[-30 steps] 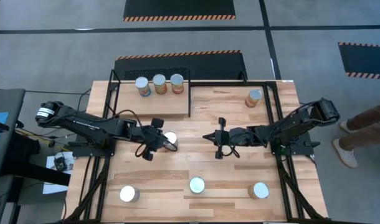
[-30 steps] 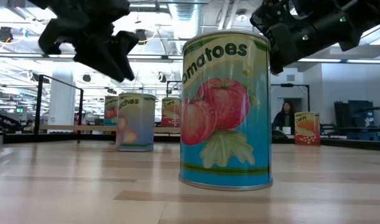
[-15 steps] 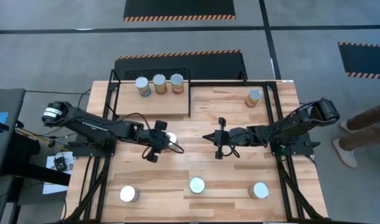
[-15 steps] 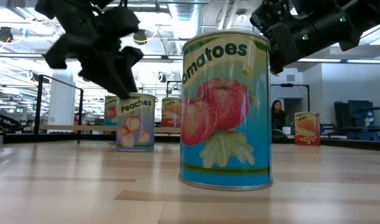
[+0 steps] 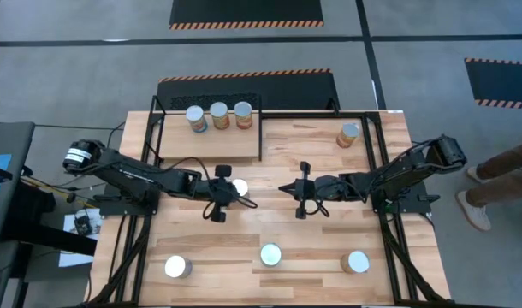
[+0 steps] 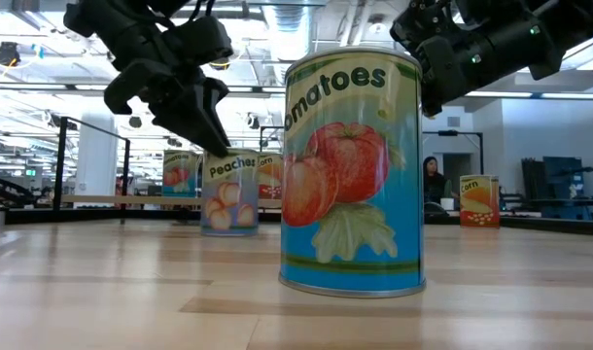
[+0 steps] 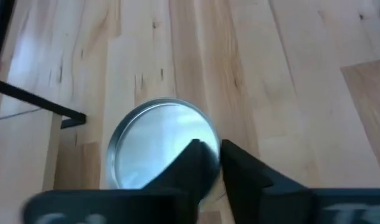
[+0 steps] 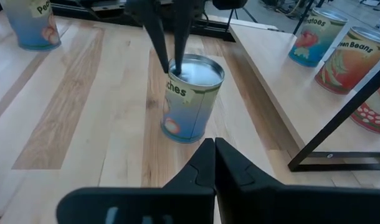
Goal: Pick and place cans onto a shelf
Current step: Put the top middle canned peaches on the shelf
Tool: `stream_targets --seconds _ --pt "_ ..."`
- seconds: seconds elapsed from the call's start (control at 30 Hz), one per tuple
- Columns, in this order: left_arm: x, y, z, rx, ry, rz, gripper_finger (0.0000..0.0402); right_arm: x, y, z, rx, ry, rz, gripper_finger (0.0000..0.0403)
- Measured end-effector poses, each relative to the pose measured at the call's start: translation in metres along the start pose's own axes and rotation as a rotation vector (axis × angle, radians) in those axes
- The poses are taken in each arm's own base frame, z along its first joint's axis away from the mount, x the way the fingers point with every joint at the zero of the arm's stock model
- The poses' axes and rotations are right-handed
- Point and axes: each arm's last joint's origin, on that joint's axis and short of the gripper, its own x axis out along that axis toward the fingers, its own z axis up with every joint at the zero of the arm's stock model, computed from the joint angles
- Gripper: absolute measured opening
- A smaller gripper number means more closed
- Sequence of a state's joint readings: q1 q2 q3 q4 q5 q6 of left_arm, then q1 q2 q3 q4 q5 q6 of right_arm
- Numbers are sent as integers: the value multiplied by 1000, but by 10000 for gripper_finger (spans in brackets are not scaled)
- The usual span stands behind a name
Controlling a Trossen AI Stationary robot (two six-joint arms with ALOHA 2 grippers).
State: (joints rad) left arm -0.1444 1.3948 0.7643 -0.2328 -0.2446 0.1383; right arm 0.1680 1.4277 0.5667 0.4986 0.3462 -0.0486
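Lab w/ grey floor
Black mats w/ striped edges on floor; ceiling lights; person seated behind desk.

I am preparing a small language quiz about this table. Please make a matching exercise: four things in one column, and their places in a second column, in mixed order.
Things
1. peaches can
2. tomatoes can
3. corn can
4. shelf

Places
a. holds three cans
b. nearest the low camera
c. under the tips of the left end effector
d. alone near the table's right rail

Pairs: 1-c, 2-b, 3-d, 4-a
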Motion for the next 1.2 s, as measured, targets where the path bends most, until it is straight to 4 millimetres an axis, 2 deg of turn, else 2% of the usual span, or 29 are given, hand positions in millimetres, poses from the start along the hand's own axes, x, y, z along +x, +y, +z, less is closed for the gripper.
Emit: stream_targets --seconds 0.07,0.17,0.27,0.4,0.5,0.63,0.9,1.2 --pt "-3 1 0 22 0 -2 8 0 0 0 3 -1 0 16" --pt "-17 6 1 57 35 24 3 0 0 0 4 0 0 19" --pt "-46 17 13 66 55 97 1 0 0 0 5 0 0 19" --pt "-90 33 14 82 123 146 0 0 0 0 7 3 1 16" --pt "-118 47 2 80 199 166 0 0 0 -1 16 11 2 15" --pt "-138 62 -26 96 330 184 0 0 0 -2 18 14 2 18" --pt "-154 92 -66 48 437 264 0 0 0 -2 17 15 2 15" --pt "-146 113 -103 113 432 243 0 0 0 -2 16 19 3 18"
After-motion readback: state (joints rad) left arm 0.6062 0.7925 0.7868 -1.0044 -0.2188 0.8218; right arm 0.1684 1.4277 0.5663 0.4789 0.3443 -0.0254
